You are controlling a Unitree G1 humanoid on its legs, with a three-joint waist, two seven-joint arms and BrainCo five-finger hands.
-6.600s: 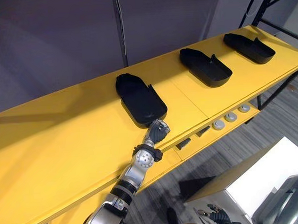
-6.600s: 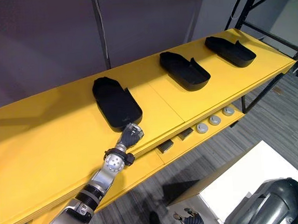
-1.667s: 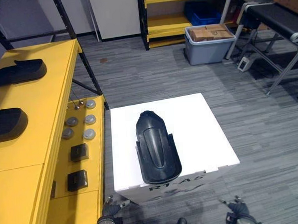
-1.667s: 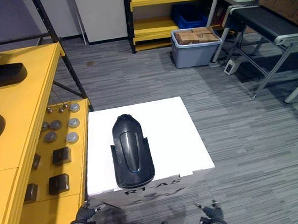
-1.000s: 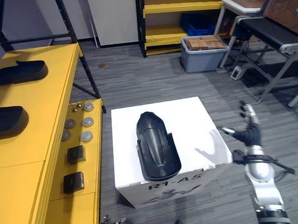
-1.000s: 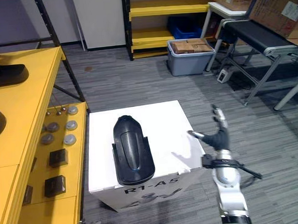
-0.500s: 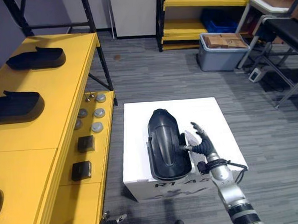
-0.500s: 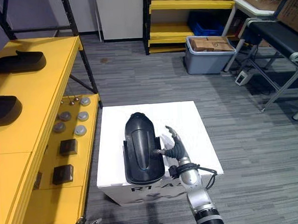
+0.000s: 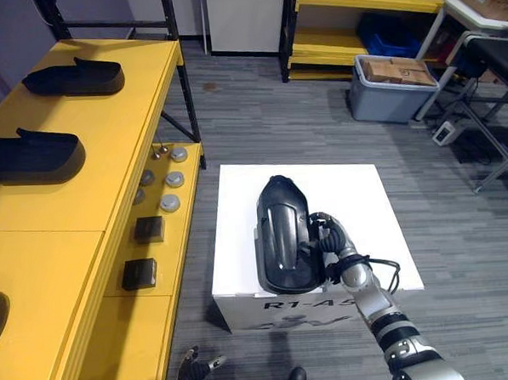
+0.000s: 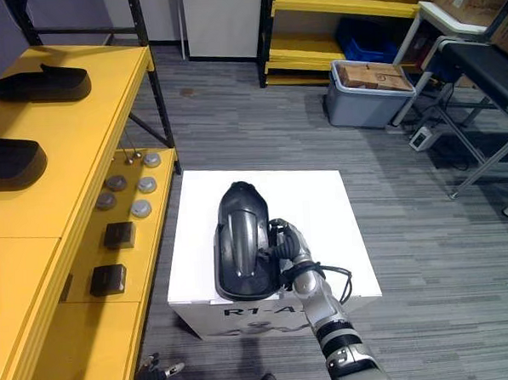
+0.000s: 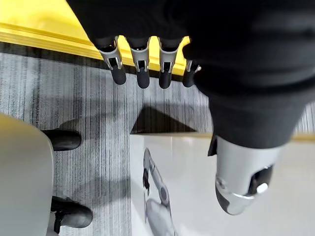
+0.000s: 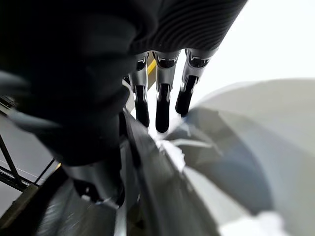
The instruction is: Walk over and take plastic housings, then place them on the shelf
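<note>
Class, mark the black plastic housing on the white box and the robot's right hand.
Black plastic housing [image 9: 278, 235]: left eye view, raised middle ridge.
Right hand [image 9: 328, 244]: left eye view, dark back cover.

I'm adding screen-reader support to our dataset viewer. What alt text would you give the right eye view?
The robot's right hand grasps the right side wall of a black plastic housing lying on a white box. To the left, a yellow shelf carries two more housings.
</note>
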